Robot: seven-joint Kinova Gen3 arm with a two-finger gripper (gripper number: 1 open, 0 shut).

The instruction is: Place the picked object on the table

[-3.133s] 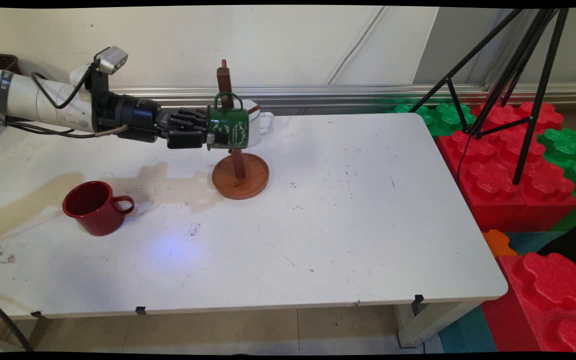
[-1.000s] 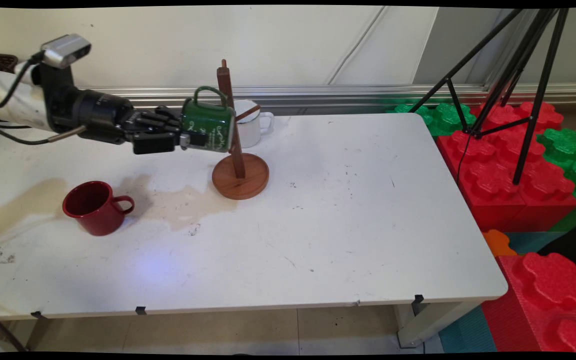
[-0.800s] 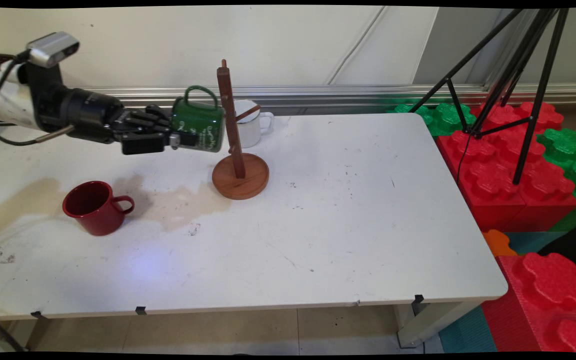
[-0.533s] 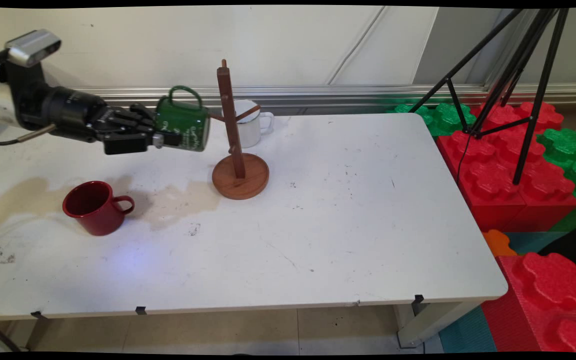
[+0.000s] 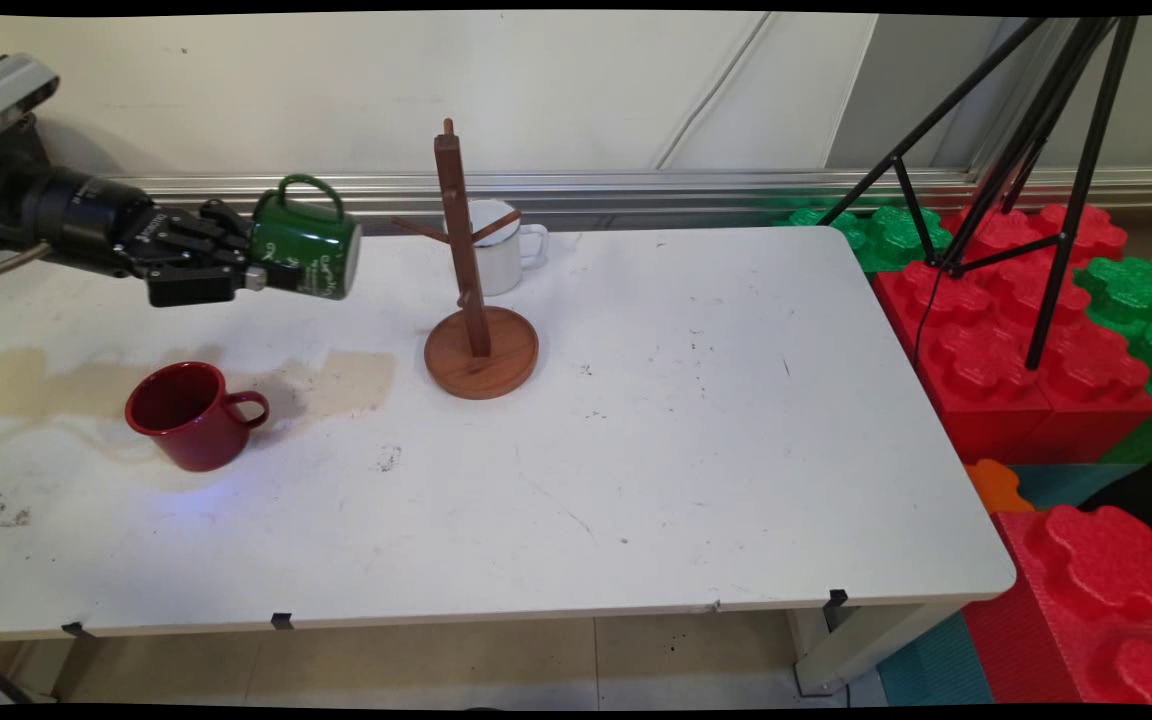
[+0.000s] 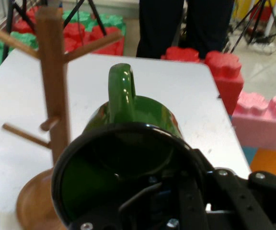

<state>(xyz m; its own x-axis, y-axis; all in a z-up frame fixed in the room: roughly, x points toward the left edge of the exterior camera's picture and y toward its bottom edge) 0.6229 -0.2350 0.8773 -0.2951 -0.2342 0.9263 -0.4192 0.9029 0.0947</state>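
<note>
one green mug (image 5: 304, 250) hangs on its side in the gripper (image 5: 246, 272), fingers clamped on its rim, at upper left of the frame (above the table). a loose pinch could drop it beside the red mug (image 5: 191, 413).

Main view: fixed, high over near table (image 5: 636, 480) edge, facing back wall. Hand view: close behind green mug (image 6: 128, 158), looking along table. Both show wooden mug stand (image 5: 466, 270).
</note>
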